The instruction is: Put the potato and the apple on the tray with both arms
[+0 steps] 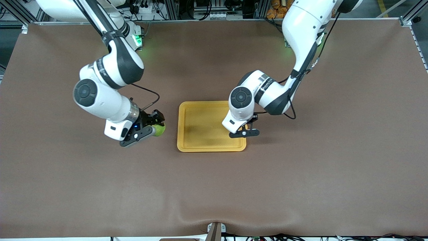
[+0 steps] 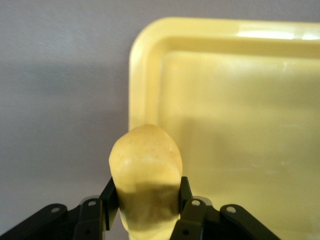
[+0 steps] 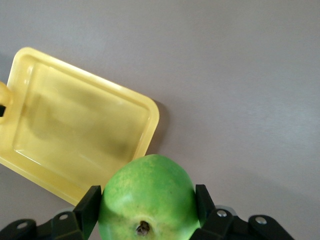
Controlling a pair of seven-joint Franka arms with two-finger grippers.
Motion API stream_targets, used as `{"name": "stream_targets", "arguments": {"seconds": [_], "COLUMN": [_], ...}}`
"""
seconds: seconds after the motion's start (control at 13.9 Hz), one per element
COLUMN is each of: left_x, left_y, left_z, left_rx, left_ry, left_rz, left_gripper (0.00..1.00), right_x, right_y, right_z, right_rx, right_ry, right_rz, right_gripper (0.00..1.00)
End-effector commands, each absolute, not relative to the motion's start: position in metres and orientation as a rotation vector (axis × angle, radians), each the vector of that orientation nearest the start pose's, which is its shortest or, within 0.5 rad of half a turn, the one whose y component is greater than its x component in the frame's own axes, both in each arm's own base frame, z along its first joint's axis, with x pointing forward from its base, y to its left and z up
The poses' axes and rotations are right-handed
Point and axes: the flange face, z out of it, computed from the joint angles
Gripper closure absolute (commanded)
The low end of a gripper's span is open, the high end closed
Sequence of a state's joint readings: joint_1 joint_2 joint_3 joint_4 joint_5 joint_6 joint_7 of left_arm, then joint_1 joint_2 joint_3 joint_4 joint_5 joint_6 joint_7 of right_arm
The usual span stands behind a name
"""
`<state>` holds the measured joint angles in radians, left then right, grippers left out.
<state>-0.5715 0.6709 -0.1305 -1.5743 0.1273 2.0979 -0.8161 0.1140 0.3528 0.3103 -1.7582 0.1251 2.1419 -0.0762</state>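
The left pincer (image 1: 246,130) grips the potato (image 2: 145,175) over the tray's (image 1: 187,113) edge, while the right pincer (image 1: 154,125) clamps the apple (image 1: 159,129) above the tabletop (image 1: 301,184) beside the tray.

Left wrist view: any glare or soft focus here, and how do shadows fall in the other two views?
Left wrist view: white glare on the tray rim; potato slightly soft, its lower part shaded. Right wrist view: apple sharp, a dark shadow along the tray's edge. Front view: faint arm shadow on the tray floor, green glow on the table.

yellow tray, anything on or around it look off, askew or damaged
Nothing stands out. The shallow yellow plastic tray lies flat and square on the brown table, undamaged, with no produce resting on it yet and nothing spilled.
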Motion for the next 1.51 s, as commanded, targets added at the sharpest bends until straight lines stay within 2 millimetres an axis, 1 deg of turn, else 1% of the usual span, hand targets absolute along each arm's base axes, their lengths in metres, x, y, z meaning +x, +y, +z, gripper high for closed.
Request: {"name": "stream_targets", "arguments": {"seconds": [0.0, 0.07, 0.22, 0.36, 0.5, 0.65, 0.72, 0.79, 1.0, 1.15, 1.22, 1.36, 1.43], "left_x": [0.535, 0.534, 0.532, 0.528, 0.529, 0.529, 0.529, 0.530, 0.532, 0.533, 0.533, 0.535, 0.535], "left_y": [-0.440, -0.442, -0.447, -0.453, -0.452, -0.453, -0.452, -0.451, -0.449, -0.447, -0.446, -0.444, -0.444], "left_z": [0.236, 0.234, 0.223, 0.213, 0.208, 0.204, 0.203, 0.203, 0.205, 0.204, 0.202, 0.202, 0.202], "left_rx": [-3.031, -3.037, -3.047, -3.053, -3.058, -3.059, -3.056, -3.055, -3.057, -3.054, -3.049, -3.049, -3.048], "left_ry": [-0.101, -0.095, -0.086, -0.064, -0.066, -0.065, -0.063, -0.061, -0.057, -0.059, -0.059, -0.064, -0.068], "left_rz": [0.098, 0.089, 0.084, 0.074, 0.069, 0.070, 0.069, 0.067, 0.064, 0.063, 0.066, 0.067, 0.066], "left_gripper": [1.00, 1.00, 1.00, 1.00, 1.00, 0.99, 0.91, 0.89, 0.89, 0.89, 0.89, 0.83, 0.69], "right_x": [0.581, 0.577, 0.565, 0.555, 0.545, 0.535, 0.531, 0.529, 0.519, 0.513, 0.510, 0.506, 0.504], "right_y": [0.267, 0.272, 0.283, 0.296, 0.307, 0.315, 0.318, 0.319, 0.331, 0.336, 0.339, 0.340, 0.341], "right_z": [0.365, 0.357, 0.340, 0.331, 0.317, 0.304, 0.298, 0.292, 0.284, 0.280, 0.273, 0.262, 0.258], "right_rx": [-2.852, -2.842, -2.834, -2.824, -2.811, -2.796, -2.788, -2.785, -2.777, -2.780, -2.777, -2.773, -2.774], "right_ry": [-0.641, -0.678, -0.713, -0.744, -0.760, -0.766, -0.770, -0.767, -0.775, -0.720, -0.707, -0.694, -0.697], "right_rz": [-0.043, -0.069, -0.097, -0.124, -0.182, -0.268, -0.299, -0.312, -0.313, -0.330, -0.341, -0.361, -0.352], "right_gripper": [1.00, 1.00, 1.00, 1.00, 1.00, 1.00, 1.00, 1.00, 1.00, 1.00, 1.00, 1.00, 1.00]}}
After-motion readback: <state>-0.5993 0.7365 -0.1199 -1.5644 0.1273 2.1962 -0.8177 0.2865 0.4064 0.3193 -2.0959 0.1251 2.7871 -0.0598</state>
